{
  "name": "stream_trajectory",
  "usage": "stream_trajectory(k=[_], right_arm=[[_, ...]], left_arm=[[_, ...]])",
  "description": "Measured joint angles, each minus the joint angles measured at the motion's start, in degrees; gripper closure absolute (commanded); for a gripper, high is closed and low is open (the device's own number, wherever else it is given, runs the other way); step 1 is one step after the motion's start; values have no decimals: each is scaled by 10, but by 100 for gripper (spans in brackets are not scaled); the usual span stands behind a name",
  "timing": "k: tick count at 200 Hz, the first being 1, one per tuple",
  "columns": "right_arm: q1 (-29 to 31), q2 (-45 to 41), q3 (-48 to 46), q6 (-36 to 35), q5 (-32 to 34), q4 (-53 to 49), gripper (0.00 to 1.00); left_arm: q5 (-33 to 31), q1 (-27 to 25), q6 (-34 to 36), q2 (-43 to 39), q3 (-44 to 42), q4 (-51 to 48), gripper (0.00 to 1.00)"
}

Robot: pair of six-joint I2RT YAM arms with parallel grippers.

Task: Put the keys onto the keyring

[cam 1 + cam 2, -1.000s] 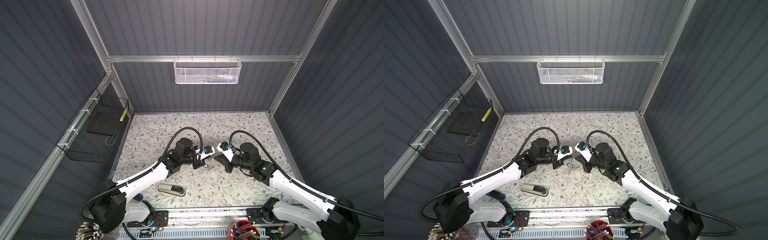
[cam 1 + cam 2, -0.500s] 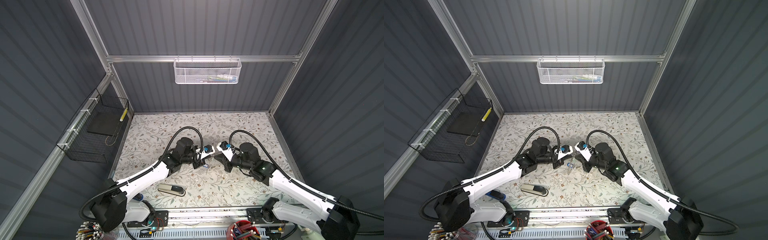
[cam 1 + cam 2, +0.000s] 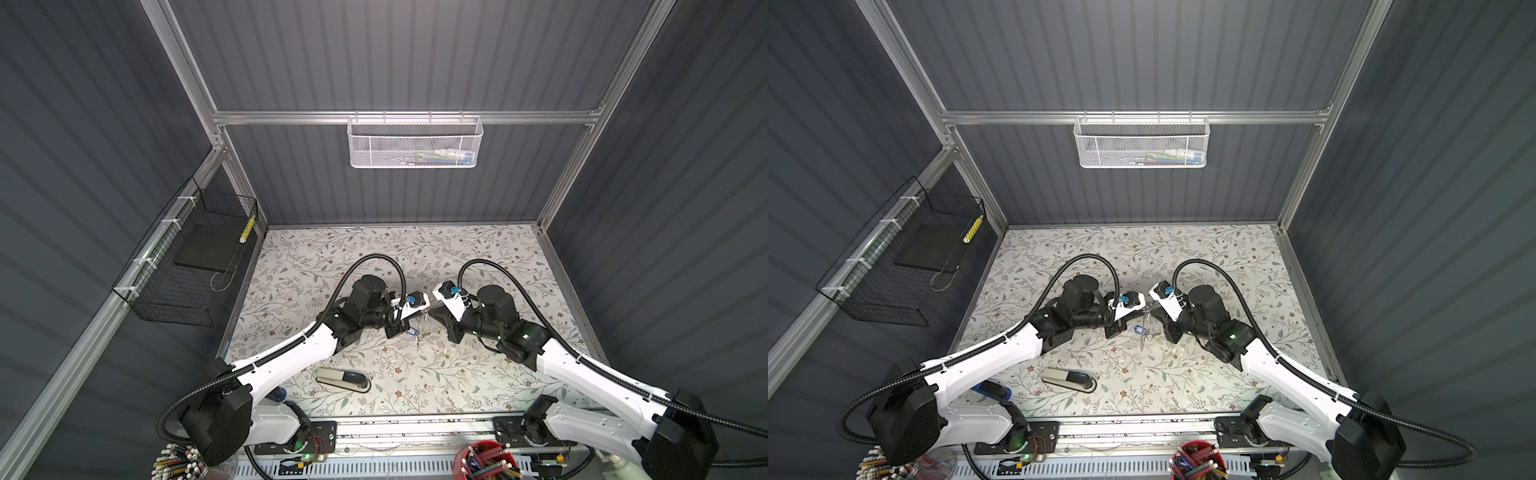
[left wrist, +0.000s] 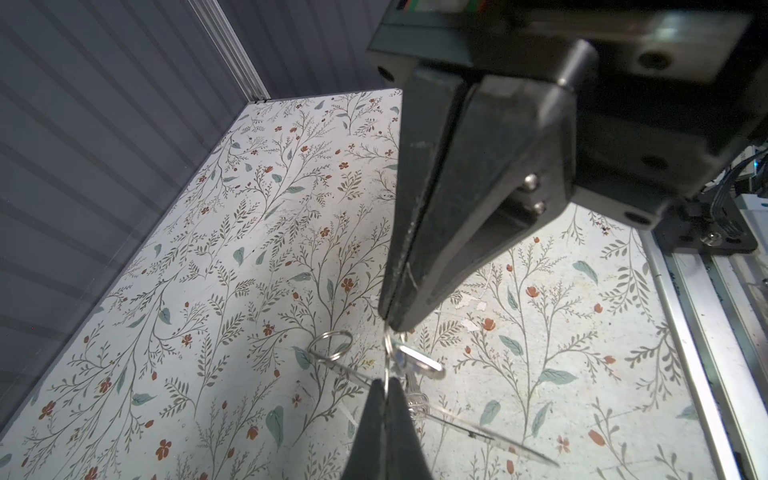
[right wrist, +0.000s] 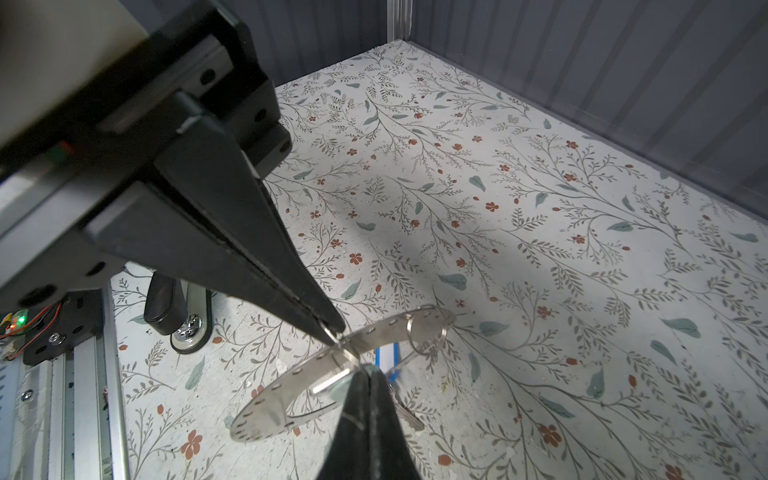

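The keyring, a flat grey band with tiny holes, hangs tilted over the floral table between both arms; it is edge-on in the left wrist view and a thin line in a top view. A small wire split ring sits at its band. My left gripper and my right gripper are both shut on that small ring from opposite sides. The blue tag and a metal key hang below. A pale tag lies beside the fingertips. A second split ring threads the band.
A grey-and-black stapler lies near the table's front left. A black wire basket hangs on the left wall and a white mesh basket on the back rail. Pen cups stand below the front rail.
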Motion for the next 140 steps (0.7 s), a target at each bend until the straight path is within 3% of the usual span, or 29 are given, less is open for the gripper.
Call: stream_trajectory(k=[74, 140], right_arm=[[-2, 17, 20, 24, 21, -26, 100], [-2, 16, 23, 45, 40, -63, 100]], left_arm=[[-5, -1, -1, -2, 0, 1, 100], [-64, -1, -6, -2, 0, 0, 100]])
